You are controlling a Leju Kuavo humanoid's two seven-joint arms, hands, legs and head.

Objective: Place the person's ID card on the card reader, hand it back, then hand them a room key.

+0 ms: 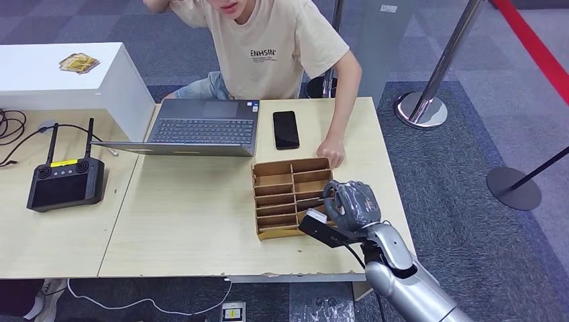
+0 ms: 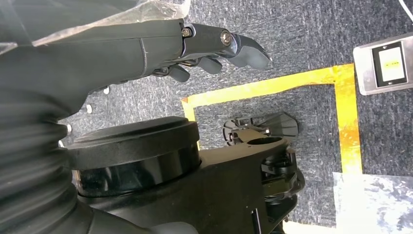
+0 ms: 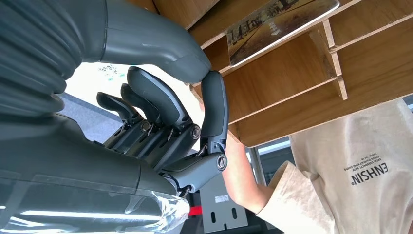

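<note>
A wooden box [image 1: 290, 165] with several slots stands on the table's right half. A room key card [image 3: 280, 22] with a printed picture lies tilted in one slot and looks dark from above [image 1: 310, 200]. My right hand [image 1: 352, 204] is at the box's right side. Its thumb and forefinger [image 3: 214, 97] pinch together at the card's near end, with the other fingers curled behind. The person in a beige shirt [image 1: 272, 47] sits across the table, one hand [image 1: 331, 151] resting just beyond the box. My left hand [image 2: 219, 46] hangs over the floor, fingers loosely out and holding nothing.
An open laptop [image 1: 201, 126] and a black phone [image 1: 286, 129] lie at the table's far side. A black controller [image 1: 66, 181] sits on the left table, by a white box [image 1: 60, 74]. Stanchion bases [image 1: 421, 111] stand on the carpet at right. A small grey device [image 2: 384, 66] lies on the floor.
</note>
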